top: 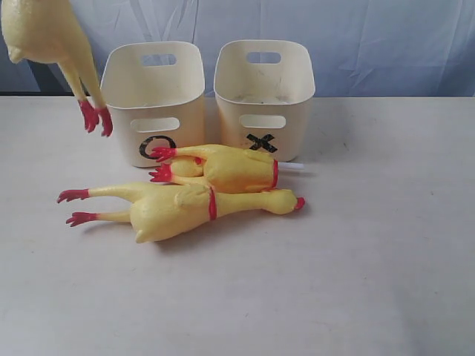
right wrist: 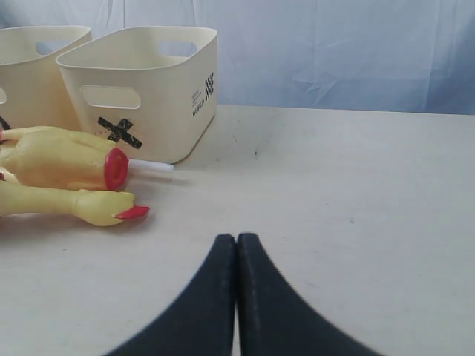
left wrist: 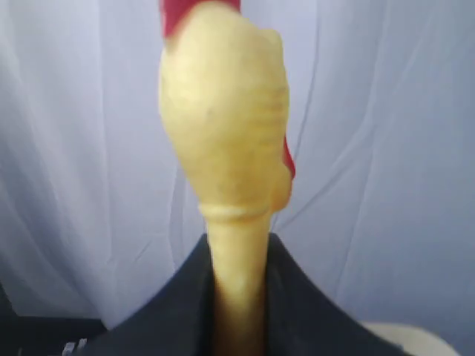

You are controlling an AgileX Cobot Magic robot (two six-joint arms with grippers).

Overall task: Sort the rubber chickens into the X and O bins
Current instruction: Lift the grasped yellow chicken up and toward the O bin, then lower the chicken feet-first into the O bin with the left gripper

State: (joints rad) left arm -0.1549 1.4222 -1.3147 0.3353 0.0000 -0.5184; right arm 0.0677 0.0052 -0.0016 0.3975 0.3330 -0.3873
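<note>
One rubber chicken [top: 44, 33] hangs in the air at the top left of the exterior view, red feet [top: 96, 117] dangling beside the O bin [top: 154, 104]. My left gripper [left wrist: 237, 259] is shut on its thin neck [left wrist: 236, 282], head [left wrist: 223, 111] pointing away from the camera. Two more chickens lie on the table in front of the bins: the nearer chicken [top: 178, 210] [right wrist: 74, 204] and the one behind it [top: 223, 167] [right wrist: 59, 157]. The X bin [top: 263, 100] [right wrist: 148, 89] stands right of the O bin. My right gripper [right wrist: 237, 239] is shut and holds nothing, low over the table.
A white stick [top: 293, 168] [right wrist: 152, 166] pokes out of the rear chicken's red end, near the X bin. A pale blue cloth [top: 371, 37] hangs behind the white table [top: 356, 259].
</note>
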